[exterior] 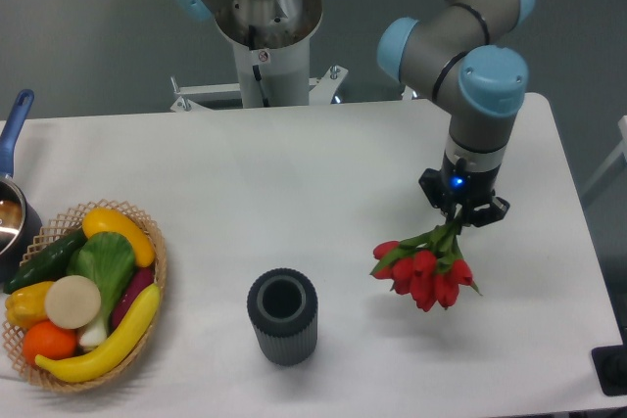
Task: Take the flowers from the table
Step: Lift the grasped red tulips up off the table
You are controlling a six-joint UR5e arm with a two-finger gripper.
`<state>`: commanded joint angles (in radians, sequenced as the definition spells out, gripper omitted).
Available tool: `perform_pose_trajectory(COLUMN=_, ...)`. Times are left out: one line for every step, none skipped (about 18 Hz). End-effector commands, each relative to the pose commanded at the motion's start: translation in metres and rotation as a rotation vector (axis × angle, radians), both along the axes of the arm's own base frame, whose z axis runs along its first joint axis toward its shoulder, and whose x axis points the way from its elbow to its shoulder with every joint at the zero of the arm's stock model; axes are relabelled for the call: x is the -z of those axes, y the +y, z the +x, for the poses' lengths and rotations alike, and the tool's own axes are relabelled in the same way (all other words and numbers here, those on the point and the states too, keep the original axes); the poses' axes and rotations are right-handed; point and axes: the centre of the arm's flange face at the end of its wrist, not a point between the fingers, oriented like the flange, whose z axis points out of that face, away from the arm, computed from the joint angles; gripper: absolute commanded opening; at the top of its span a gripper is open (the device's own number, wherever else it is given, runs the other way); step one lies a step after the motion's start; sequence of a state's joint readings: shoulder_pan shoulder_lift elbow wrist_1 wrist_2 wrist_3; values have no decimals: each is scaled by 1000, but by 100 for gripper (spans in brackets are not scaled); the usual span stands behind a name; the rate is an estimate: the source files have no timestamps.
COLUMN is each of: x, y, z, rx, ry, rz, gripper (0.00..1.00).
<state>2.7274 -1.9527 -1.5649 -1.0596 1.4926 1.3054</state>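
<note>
The flowers (424, 268), a small bunch of red tulips with green stems, hang at the right side of the white table (323, 173). My gripper (460, 217) points straight down and is shut on the stem end of the bunch. The red heads point down and to the left, and seem to be lifted just off the tabletop, with a faint shadow under them. The tan band is hidden by the fingers.
A dark grey ribbed cylinder vase (282, 317) stands upright at the front middle. A wicker basket (157, 271) of toy fruit and vegetables sits at the front left. A pot with a blue handle (14, 205) is at the left edge. The robot base (263, 46) stands behind.
</note>
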Motion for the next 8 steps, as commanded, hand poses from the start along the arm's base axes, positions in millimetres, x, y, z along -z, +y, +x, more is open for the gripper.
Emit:
perform_pose_trajectory(x=-4, y=2, z=-2, rx=2, ry=-15, rz=-7, gripper=1)
perform_pose_trajectory(x=-12, y=5, z=-3, rx=4, ry=-34, rz=-17, gripper=1)
perform_pose_trajectory(x=-14, y=5, z=-4, rx=4, ry=-47, rz=-23, gripper=1)
perform_pose_trajectory(x=-16, y=5, z=-6, rx=4, ry=-50, rz=-29, gripper=1)
perform_pose_trajectory(x=-16, y=5, z=-5, rx=4, ry=-50, rz=-42, gripper=1)
perform_pose_trajectory(x=-16, y=4, z=-5, rx=3, ry=-47, rz=-51, gripper=1)
perform_pose_trajectory(x=-16, y=4, z=-5, rx=3, ry=-47, rz=-51, gripper=1)
perform_pose_trajectory(x=-16, y=4, z=-5, rx=5, ry=-44, rz=-51, gripper=1)
